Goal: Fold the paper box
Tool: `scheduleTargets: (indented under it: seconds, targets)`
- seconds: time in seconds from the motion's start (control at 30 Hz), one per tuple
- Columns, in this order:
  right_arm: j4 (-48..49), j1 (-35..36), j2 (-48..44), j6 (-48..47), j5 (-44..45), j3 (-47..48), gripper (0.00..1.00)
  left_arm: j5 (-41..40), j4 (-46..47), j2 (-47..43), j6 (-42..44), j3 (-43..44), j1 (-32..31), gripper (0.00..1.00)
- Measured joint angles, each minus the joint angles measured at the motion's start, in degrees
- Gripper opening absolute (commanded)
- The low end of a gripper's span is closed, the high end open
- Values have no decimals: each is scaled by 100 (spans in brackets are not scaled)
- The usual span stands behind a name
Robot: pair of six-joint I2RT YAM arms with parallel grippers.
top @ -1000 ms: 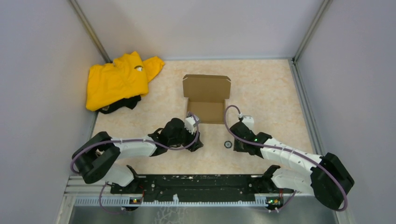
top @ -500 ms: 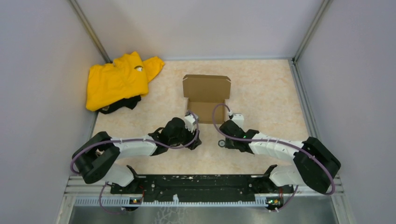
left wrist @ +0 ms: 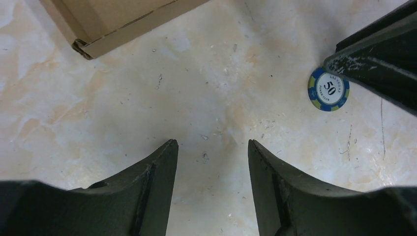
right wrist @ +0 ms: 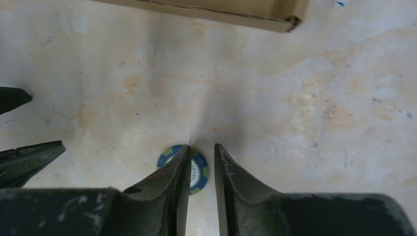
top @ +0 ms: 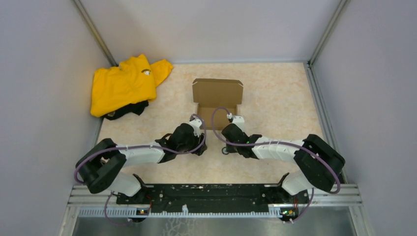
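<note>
Paper box (top: 217, 92) lies open, lid flap farthest; left jaws wide, right jaws narrow.

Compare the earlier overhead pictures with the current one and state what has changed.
The right gripper swung left towards the left gripper, and the poker chip slid left with it. The left gripper shifted only slightly. The paper box and yellow garment stayed put.

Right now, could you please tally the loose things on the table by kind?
Paper box: 1
Yellow garment: 1
Dark cloth beneath it: 1
Poker chip: 1
Total: 4
</note>
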Motion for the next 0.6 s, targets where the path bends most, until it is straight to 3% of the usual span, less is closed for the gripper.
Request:
scheduleTargets:
  seconds: [0.33, 0.6]
  targets:
    - [476, 442, 203, -280, -162, 61, 29, -177, -245, -149, -337, -2, 177, 61]
    - [-772, 468, -1904, -146, 356, -577, 32, -173, -398, -258, -422, -2, 175, 61]
